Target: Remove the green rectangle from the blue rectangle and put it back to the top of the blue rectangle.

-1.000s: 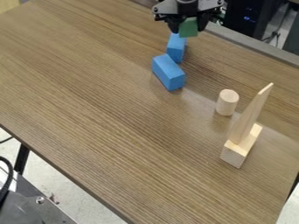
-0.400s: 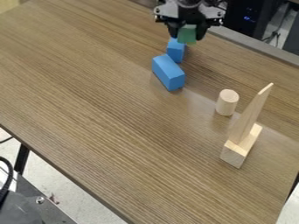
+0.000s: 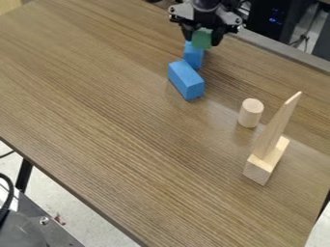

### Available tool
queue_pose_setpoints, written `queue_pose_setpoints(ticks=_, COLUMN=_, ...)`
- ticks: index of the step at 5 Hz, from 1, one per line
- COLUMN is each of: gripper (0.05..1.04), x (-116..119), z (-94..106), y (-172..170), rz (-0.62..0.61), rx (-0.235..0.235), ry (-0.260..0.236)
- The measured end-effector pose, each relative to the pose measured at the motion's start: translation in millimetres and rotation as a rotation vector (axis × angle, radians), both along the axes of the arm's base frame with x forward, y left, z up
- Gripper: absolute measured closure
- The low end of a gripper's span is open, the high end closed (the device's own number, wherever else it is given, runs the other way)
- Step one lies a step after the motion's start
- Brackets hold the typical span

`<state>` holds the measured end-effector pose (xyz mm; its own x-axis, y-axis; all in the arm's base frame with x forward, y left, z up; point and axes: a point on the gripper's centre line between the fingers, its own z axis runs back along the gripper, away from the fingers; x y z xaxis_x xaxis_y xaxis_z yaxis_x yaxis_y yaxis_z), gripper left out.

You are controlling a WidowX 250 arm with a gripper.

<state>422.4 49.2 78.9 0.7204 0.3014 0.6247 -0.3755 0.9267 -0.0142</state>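
My gripper (image 3: 201, 35): pinching the green block (image 3: 202, 41), a finger on each side!
Green block: right here near the table's (image 3: 116, 120) far edge, at the farther blue block (image 3: 193, 57); touching or not, I can't tell.

Built mostly in black. Carries a pale grey plate (image 3: 184, 11) flaring out to both sides, dotted with dark screws (image 3: 172, 9) near the edges. Has a rounded, glossy black housing (image 3: 206, 4) at centre. Ends in chunky matt-black jaws.
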Motion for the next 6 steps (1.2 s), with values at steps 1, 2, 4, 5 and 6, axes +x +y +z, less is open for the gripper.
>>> queue_pose_setpoints(ticks=1, gripper=0.478, x=0, z=-4.1, y=5, rz=0.023, rx=0.012, ry=0.001)
queue_pose_setpoints(ticks=2, gripper=0.478, x=0, z=-8.3, y=12, rz=0.097, rx=0.015, ry=-0.012)
queue_pose_setpoints(ticks=4, gripper=0.478, x=-2, z=-10.2, y=14, rz=0.131, rx=0.004, ry=-0.007)
queue_pose_setpoints(ticks=5, gripper=0.478, x=0, z=-9.7, y=12, rz=0.116, rx=-0.004, ry=-0.013)
queue_pose_setpoints(ticks=6, gripper=0.478, x=0, z=-8.9, y=11, rz=0.106, rx=-0.001, ry=-0.018)
